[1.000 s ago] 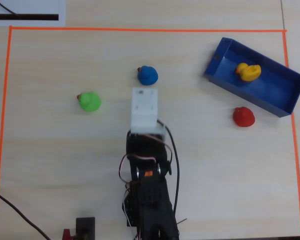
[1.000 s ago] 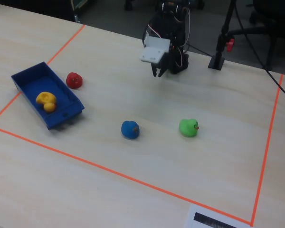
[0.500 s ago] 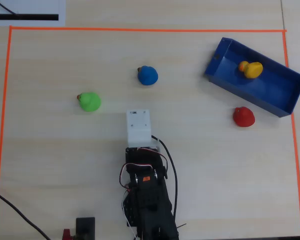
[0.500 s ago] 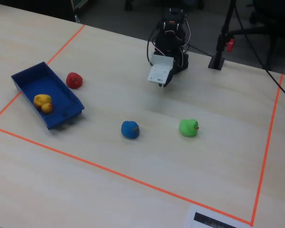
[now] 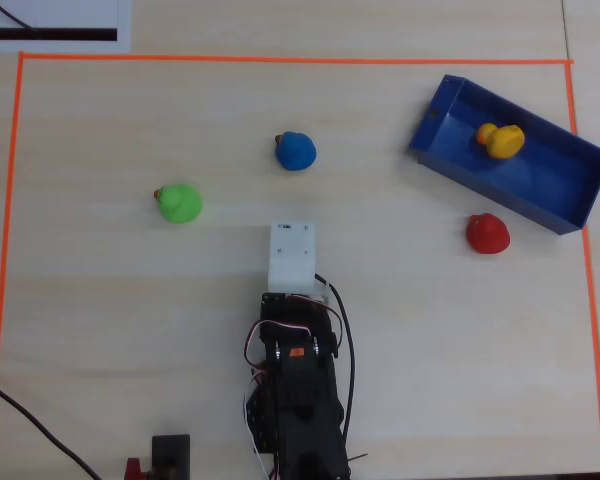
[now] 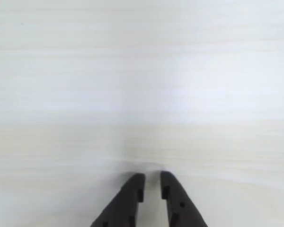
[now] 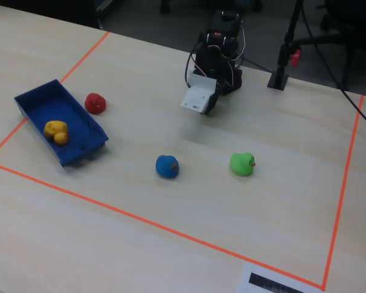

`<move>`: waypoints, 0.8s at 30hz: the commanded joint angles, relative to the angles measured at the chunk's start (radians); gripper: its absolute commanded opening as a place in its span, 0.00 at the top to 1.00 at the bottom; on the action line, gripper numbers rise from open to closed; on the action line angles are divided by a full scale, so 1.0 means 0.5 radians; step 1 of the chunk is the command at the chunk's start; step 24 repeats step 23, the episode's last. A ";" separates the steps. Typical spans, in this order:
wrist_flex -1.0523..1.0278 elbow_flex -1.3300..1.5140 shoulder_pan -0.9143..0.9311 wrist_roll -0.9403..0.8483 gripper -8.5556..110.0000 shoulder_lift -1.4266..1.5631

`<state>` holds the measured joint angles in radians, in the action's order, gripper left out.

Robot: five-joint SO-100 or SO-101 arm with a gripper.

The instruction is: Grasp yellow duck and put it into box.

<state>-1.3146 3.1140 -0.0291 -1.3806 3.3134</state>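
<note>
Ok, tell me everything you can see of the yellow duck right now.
The yellow duck is a small, rounded, glossy-looking toy with an orange beak. It sits inside the blue box, toward the box's end nearer the table middle in the overhead view, resting on its floor. Nothing grips it; the tool is far off, over bare table.

From my station I count four toy ducks in all: one yellow duck (image 5: 502, 140), one red duck (image 5: 487, 234), one blue duck (image 5: 296, 151) and one green duck (image 5: 179, 203). There is one box (image 5: 540, 185), blue, and the yellow duck is the only duck inside it; the other three sit on the bench (image 5: 100, 330). I see one arm (image 5: 298, 390) carrying one gripper (image 6: 152, 180) with two fingers. One orange tape outline (image 5: 280, 59) frames the work area, and one white sheet (image 5: 55, 24) lies at a corner.
</note>
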 commanded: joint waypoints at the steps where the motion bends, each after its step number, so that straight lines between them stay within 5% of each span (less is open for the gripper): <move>1: -0.012 -0.006 0.031 0.025 0.91 -0.003; 3: -0.009 -0.006 0.098 0.028 0.85 -0.003; 24: -0.009 -0.006 0.144 0.028 0.85 -0.003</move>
